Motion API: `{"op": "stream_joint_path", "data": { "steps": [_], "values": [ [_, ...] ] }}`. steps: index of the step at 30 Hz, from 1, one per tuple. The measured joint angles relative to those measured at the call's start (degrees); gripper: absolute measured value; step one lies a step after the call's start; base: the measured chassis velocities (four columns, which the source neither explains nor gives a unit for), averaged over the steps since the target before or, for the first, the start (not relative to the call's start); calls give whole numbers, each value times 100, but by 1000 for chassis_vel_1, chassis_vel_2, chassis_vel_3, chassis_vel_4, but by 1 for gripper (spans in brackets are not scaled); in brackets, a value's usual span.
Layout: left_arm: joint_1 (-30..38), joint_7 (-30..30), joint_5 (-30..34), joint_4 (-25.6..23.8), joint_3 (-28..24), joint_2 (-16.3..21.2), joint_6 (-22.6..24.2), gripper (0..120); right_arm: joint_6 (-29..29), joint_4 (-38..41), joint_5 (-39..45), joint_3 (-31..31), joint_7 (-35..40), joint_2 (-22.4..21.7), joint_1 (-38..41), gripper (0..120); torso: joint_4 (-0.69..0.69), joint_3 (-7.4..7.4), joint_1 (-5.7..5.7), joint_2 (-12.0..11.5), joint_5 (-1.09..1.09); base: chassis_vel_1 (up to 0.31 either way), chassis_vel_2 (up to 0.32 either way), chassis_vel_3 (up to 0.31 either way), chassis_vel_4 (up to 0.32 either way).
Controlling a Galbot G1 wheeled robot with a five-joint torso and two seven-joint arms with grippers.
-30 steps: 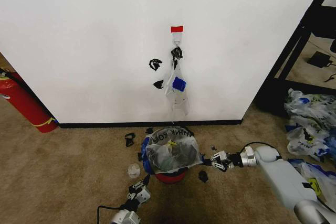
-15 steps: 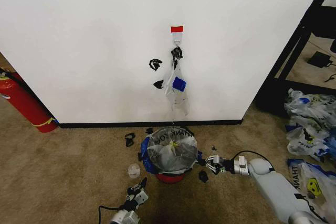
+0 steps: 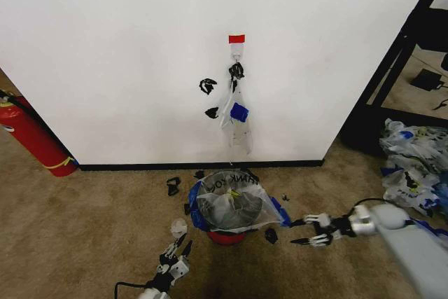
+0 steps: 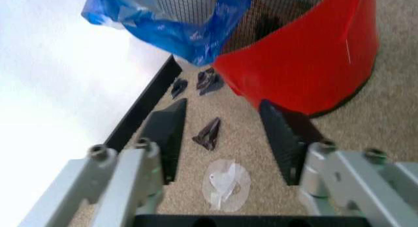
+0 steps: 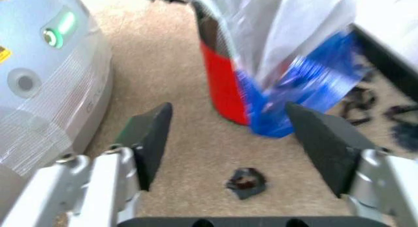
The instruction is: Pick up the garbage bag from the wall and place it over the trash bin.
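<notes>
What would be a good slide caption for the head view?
Garbage bag draped over the trash bin, both open grippers, left and right, beside it.

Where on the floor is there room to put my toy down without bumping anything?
The widest bare carpet lies between the fire extinguisher and the trash bin. Another free patch lies between the bin's far side and the black shelf. It is crowded around the bin: the garbage bag, black scraps, left gripper and right gripper, both open.
</notes>
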State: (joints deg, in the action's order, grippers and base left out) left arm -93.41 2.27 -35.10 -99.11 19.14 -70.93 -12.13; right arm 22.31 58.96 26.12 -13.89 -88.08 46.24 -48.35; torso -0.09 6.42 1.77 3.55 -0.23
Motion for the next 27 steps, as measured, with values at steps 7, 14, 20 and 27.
{"op": "stream_joint_path", "data": {
  "steps": [7, 14, 20, 27],
  "values": [
    [29, -17, -27, -9, -70, -85, -23, 79, -145, 142, 925, 100, 189, 41, -105, 96, -2, 1, 0, 0, 3, 0, 0, 0, 0],
    [40, 13, -27, 9, -40, -97, -47, 100, -1140, 1975, 2468, 422, 3144, -196, -715, 100, -1, 0, 0, 0, -3, 0, 0, 0, 0],
    [42, 44, -25, 37, -47, -134, -50, 100, -2160, 3224, 2044, 903, 5730, -189, -824, 100, 3, 0, 0, 0, -2, 0, 0, 0, 0],
    [53, 202, 34, 103, -19, -118, -89, 100, -4852, 4016, 2301, 1624, 8118, 199, -440, 100, 1, 1, 1, 0, 2, 0, 0, 0, 0]
  ]
}}
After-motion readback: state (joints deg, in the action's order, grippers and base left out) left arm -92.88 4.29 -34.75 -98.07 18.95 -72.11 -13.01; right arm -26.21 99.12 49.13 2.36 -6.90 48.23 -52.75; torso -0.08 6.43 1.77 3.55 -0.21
